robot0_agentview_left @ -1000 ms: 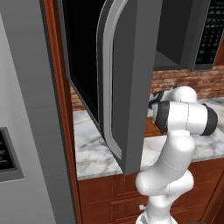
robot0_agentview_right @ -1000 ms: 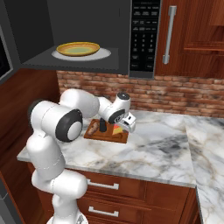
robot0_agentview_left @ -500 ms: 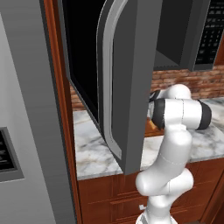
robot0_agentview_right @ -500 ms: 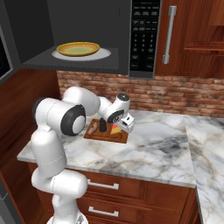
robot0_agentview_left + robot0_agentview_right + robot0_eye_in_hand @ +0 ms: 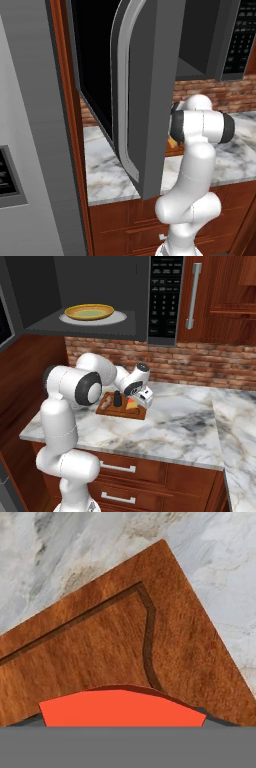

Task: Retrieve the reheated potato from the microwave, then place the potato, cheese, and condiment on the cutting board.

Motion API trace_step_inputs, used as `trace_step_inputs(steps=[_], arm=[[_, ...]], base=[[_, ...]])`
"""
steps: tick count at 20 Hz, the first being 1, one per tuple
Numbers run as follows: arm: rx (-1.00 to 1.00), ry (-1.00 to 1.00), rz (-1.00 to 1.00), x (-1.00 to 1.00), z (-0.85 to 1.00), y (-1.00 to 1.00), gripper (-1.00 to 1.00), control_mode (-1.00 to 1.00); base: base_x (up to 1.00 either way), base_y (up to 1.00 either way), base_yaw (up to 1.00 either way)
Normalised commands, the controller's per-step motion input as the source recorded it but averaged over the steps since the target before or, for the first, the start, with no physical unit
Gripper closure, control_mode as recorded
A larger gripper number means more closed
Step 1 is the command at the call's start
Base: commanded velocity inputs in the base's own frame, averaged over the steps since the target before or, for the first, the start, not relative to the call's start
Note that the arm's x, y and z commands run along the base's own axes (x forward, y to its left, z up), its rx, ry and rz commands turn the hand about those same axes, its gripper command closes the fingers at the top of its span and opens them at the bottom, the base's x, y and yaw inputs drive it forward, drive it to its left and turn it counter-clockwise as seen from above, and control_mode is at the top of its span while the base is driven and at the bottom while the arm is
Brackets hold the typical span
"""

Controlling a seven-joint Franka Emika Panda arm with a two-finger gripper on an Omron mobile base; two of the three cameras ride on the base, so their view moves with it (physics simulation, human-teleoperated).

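**Kitchen, marble worktop [image 5: 190, 421] below a brick wall [image 5: 210, 363].** The microwave [image 5: 165, 296] stands open, its door [image 5: 145, 100] swung wide across the left base view. The yellow plate [image 5: 90, 311] inside carries nothing.

The cutting board [image 5: 135, 415] lies on the worktop beneath the microwave. 3 items rest on it or just over it:
- The brown potato [image 5: 106, 402] is at the left end.
- The condiment [image 5: 118, 399] stands upright in the middle.
- The cheese [image 5: 131, 404] is at the right end.

The arm [image 5: 100, 368] reaches down to that right end. In the hand view the cheese's red rind [image 5: 120, 709] sits between the jaws, over the board's corner [image 5: 100, 637].

**Change.** Over the last second the hand has stayed almost in place above the board, while the elbow has shifted slightly. The jaws stand fairly wide, and it cannot be told whether they grip the wedge or have let it go.

**Reading.** The potato is out of the microwave and all 3 items are at the board. The task appears to be at its final placement, with only the release and withdrawal of the jaws left to confirm.
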Motion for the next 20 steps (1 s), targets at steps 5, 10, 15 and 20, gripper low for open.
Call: trace_step_inputs(steps=[5, 10, 15, 20], arm=[[0.0, 0.02, 0.0, 0.19, -0.12, 0.01, 1.0, -1.0], [0.0, 0.01, 0.0, 0.01, -0.08, 0.02, 1.0, -1.0], [0.0, 0.02, 0.0, -0.24, -0.12, 0.03, -1.0, -1.0], [0.0, 0.01, 0.0, -0.1, -0.04, 0.04, -1.0, -1.0]], base=[[0.0, 0.0, 0.0], [0.0, 0.0, 0.0], [0.0, 0.0, 0.0], [0.0, 0.0, 0.0]])
